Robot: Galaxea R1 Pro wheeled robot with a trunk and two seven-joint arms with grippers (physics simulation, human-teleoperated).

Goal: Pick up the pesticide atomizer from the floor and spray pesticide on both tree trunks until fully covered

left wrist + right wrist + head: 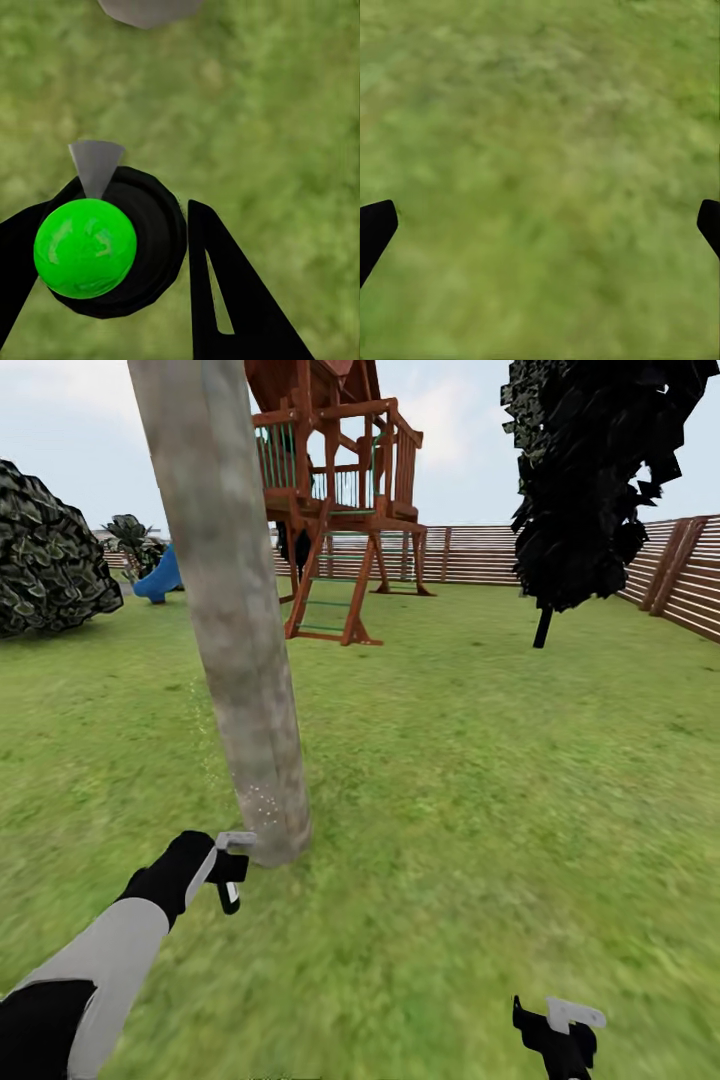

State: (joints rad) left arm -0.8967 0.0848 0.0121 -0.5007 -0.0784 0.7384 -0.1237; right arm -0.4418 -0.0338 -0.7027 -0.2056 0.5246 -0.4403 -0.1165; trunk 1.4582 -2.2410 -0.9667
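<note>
A thick, pale grey-beige mottled tree trunk (pixel 235 620) rises from the lawn (pixel 450 780), leaning slightly. Small white specks dot its lower part. My left gripper (pixel 232 870) hangs just left of the trunk's base, shut on the pesticide atomizer (pixel 230 885). In the left wrist view the atomizer (pixel 105 251) sits between the black fingers (pixel 225 285) as a black body with a bright green round top. Its grey nozzle points toward the trunk's base (pixel 146 9). My right gripper (pixel 565 1030) is low at the right over grass, open and empty (pixel 540 225). A second such tree is out of view.
A red-brown wooden playset (pixel 335 510) stands behind the trunk. An all-black tree with a thin black trunk (pixel 590 480) is at the right. A slatted wooden fence (pixel 680 575) closes the back and right. A dark bush (pixel 50 550) and a blue slide (pixel 160 575) are at the left.
</note>
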